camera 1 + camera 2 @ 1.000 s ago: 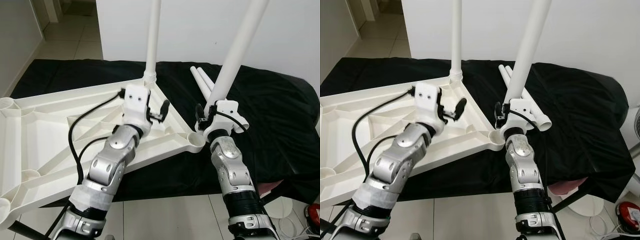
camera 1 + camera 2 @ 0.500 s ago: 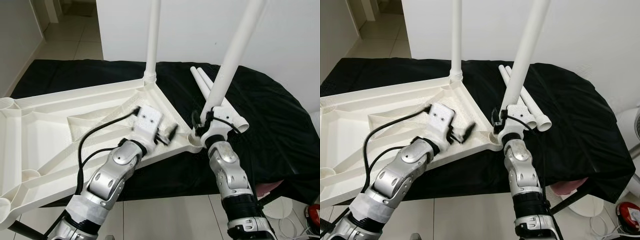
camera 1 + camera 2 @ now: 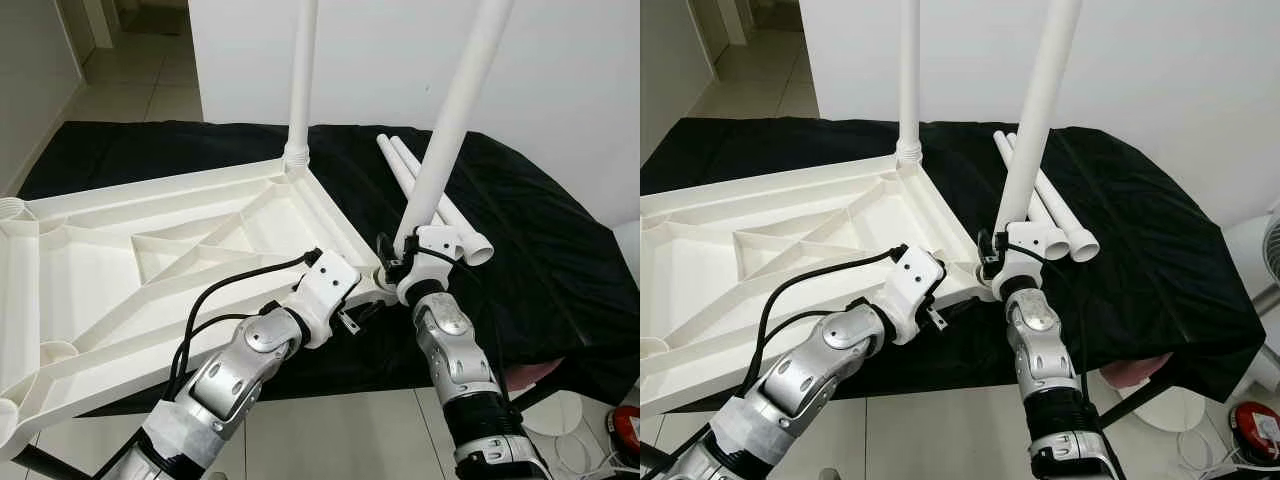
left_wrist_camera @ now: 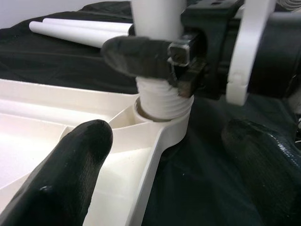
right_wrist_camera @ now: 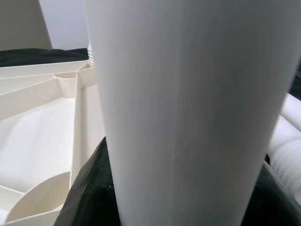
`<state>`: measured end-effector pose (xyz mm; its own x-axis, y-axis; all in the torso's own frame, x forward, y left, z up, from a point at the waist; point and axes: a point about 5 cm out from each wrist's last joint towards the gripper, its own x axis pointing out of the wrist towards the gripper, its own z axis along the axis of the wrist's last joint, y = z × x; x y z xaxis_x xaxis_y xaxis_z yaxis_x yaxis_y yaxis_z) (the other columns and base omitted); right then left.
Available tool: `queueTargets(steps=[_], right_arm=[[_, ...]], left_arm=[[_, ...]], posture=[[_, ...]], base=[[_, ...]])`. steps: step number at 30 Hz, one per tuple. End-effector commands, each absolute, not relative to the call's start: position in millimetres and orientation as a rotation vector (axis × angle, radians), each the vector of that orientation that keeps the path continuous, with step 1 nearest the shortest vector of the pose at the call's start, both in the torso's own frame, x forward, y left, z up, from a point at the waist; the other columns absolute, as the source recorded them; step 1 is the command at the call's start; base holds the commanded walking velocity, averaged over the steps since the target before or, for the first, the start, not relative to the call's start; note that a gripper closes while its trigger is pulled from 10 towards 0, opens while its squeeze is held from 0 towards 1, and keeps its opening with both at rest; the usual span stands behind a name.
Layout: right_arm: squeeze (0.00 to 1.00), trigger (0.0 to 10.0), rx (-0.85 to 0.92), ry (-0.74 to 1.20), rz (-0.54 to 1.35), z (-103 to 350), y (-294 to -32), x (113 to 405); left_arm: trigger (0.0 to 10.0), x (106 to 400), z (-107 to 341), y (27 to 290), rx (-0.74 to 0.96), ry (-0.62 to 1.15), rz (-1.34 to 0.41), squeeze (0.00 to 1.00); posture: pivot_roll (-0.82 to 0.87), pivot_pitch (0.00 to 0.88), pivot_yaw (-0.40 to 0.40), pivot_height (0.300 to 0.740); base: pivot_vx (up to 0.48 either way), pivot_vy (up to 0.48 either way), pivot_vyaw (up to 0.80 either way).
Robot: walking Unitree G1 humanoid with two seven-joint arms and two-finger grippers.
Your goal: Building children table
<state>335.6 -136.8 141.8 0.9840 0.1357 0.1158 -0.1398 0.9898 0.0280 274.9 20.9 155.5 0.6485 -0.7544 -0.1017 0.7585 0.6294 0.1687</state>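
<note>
White tabletop [image 3: 150, 240], underside up on black cloth [image 3: 540, 230]. Right gripper [image 3: 405, 262] clamps table leg [image 3: 450, 120], threaded end at near corner socket [image 4: 162, 110], ready for screwing in. Left gripper [image 3: 350, 312], fingers spread wide, straddles that corner, apparently steadying it.

The white plastic tabletop [image 3: 150, 250] lies upside down, ribbed underside up, on a black cloth. One white leg [image 3: 300, 75] stands upright in its far corner socket. A second white leg [image 3: 455, 110], tilted, has its threaded end in the near corner socket [image 4: 162, 120], clamped between the right gripper's fingers [image 4: 136, 54]. Two more white legs [image 3: 420, 185] lie side by side just beyond those fingers.
</note>
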Motion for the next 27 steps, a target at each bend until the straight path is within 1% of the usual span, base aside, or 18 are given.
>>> queueTargets(steps=[1, 7, 12, 14, 18, 20, 27], right_arm=[[0.00, 10.0, 0.039, -0.086, 0.135, 135.1, -139.9, 335.6], [0.00, 10.0, 0.036, -0.095, 0.171, 135.5, -133.9, 341.4], [0.00, 10.0, -0.034, -0.077, 0.197, 126.9, -133.3, 339.2], [0.00, 10.0, -0.034, -0.077, 0.197, 126.9, -133.3, 339.2], [0.00, 10.0, -0.099, -0.065, 0.237, 118.2, -135.5, 334.4], [0.00, 10.0, -0.142, -0.045, 0.297, 107.9, -139.7, 327.9], [0.00, 10.0, -0.153, -0.018, 0.376, 95.6, -148.9, 318.3]], left_arm=[[10.0, 273.8, 151.3, 19.9, 0.218, 0.047, -0.875, 0.00], [10.0, 276.6, 146.1, 18.6, 0.254, 0.104, -0.858, 0.00], [10.0, 277.7, 147.1, 17.4, 0.274, 0.103, -0.843, 0.00], [10.0, 277.7, 147.1, 17.4, 0.274, 0.103, -0.843, 0.00], [10.0, 278.0, 150.1, 17.5, 0.271, 0.098, -0.837, 0.00], [10.0, 277.6, 154.6, 17.9, 0.274, 0.087, -0.839, 0.00], [10.0, 276.7, 162.2, 19.2, 0.293, 0.061, -0.851, 0.00]], posture=[[-0.02, 0.000, -0.076, 0.740], [-0.01, 0.000, -0.076, 0.740], [-0.01, 0.000, -0.082, 0.740], [-0.01, 0.000, -0.082, 0.740], [0.00, 0.000, -0.086, 0.740], [0.00, 0.000, -0.087, 0.740], [0.00, 0.000, -0.080, 0.740]], base=[[0.000, 0.000, 0.00], [0.000, 0.000, 0.00], [0.000, 0.000, 0.00], [0.000, 0.000, 0.00], [0.000, 0.000, 0.00], [0.000, 0.000, 0.00], [0.000, 0.000, 0.00]])
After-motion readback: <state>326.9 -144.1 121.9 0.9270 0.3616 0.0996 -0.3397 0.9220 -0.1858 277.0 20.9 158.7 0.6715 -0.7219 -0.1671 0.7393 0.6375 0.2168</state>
